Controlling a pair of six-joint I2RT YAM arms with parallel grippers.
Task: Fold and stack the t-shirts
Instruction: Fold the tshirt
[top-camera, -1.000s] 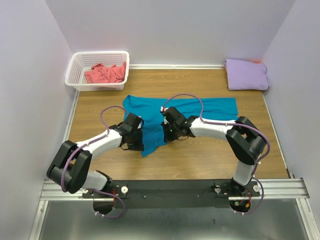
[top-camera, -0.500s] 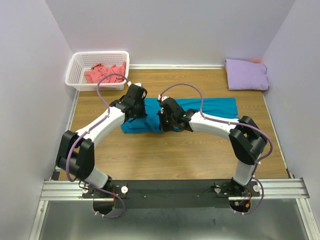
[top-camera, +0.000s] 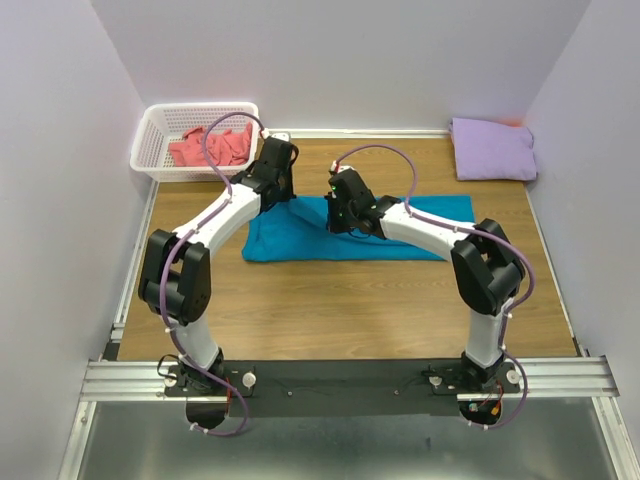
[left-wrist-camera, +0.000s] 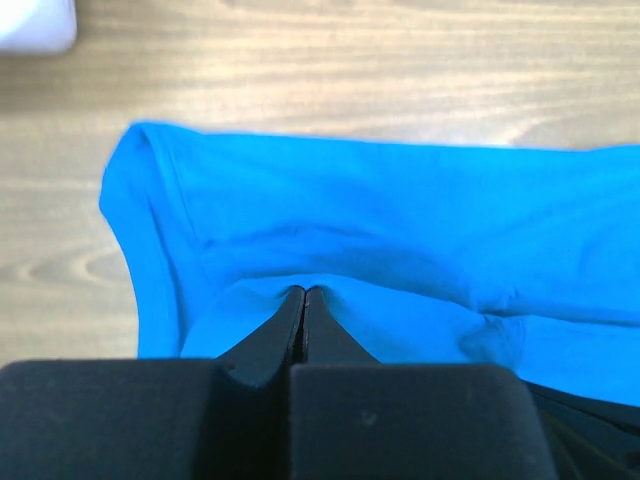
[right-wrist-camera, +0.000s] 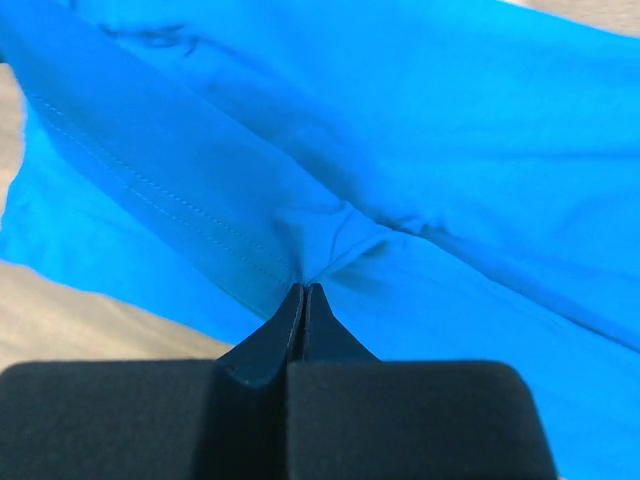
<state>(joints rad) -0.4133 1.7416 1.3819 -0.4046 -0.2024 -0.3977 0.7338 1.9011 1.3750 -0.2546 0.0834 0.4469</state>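
The teal t-shirt (top-camera: 410, 228) lies as a long folded band across the middle of the table (top-camera: 350, 300) — mostly flat, stitched hem showing. The left gripper (left-wrist-camera: 304, 292) and right gripper (right-wrist-camera: 303, 288) are each pinched tight on a puckered bit of it.

Top view: both wrists cover their own fingertips & part of teal-blue shirt (top-camera: 330, 240) far edge. Coral-pink shirt (top-camera: 205, 150) partly behind basket (top-camera: 150, 135) wall & left arm's cable (top-camera: 213, 140). Orange speck (top-camera: 514, 122) behind lavender shirt (top-camera: 492, 148): too small to tell. Left wrist view: white thing (left-wrist-camera: 35, 22) in far-left corner, blurred, cut off. Shirt runs off frame; near part hidden behind left gripper (left-wrist-camera: 304, 292), same w/ right gripper (right-wrist-camera: 303, 290).
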